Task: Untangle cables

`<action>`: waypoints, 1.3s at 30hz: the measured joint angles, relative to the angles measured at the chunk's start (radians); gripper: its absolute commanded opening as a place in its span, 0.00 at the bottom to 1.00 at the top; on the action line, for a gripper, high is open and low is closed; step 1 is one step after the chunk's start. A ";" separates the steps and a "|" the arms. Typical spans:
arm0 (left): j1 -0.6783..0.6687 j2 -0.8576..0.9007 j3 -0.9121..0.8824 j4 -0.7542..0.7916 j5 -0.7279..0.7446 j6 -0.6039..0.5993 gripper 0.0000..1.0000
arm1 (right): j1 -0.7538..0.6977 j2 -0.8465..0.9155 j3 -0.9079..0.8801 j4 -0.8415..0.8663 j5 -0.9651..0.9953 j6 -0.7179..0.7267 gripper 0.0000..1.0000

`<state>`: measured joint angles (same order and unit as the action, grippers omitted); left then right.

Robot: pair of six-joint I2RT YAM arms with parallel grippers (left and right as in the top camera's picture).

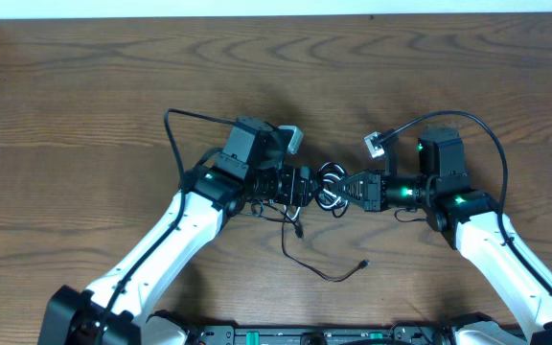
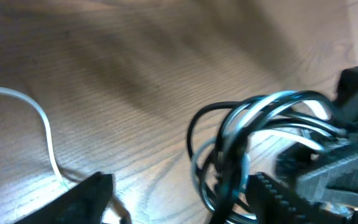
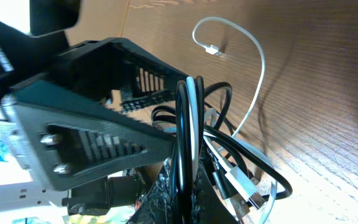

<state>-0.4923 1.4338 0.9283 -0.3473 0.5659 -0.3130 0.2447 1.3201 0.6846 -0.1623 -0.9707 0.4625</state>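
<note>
The cables point(image 1: 331, 182) sit bunched at the middle of the worktop point(image 1: 84, 96). The right gripper point(image 1: 346, 188) looks clamped on the cables, seemingly anchoring them. The left gripper point(image 1: 310, 184) gapes wide beside them, holding nothing, probably ready to pick one out.

L end effector point(image 1: 307, 184) open-fingered, R end effector point(image 1: 346, 187) clamped, tips nearly meeting, both pointing inward.

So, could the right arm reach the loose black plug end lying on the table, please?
Probably not yet: the right gripper seems clamped on the cable bundle. Once it lets go, nothing blocks the way to the plug end.
</note>
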 measured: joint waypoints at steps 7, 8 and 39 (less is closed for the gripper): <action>-0.072 0.043 0.000 0.006 0.011 0.000 0.07 | 0.000 0.000 0.000 -0.005 0.030 0.000 0.04; -0.081 0.043 0.000 0.006 0.010 -0.002 0.07 | 0.000 0.000 0.000 -0.014 0.045 0.000 0.11; -0.087 -0.031 0.000 -0.037 0.035 0.004 0.07 | 0.006 0.000 0.003 -0.212 0.517 -0.063 0.50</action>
<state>-0.5797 1.4025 0.9283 -0.3840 0.6010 -0.3088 0.2508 1.3201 0.6880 -0.3744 -0.4541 0.4000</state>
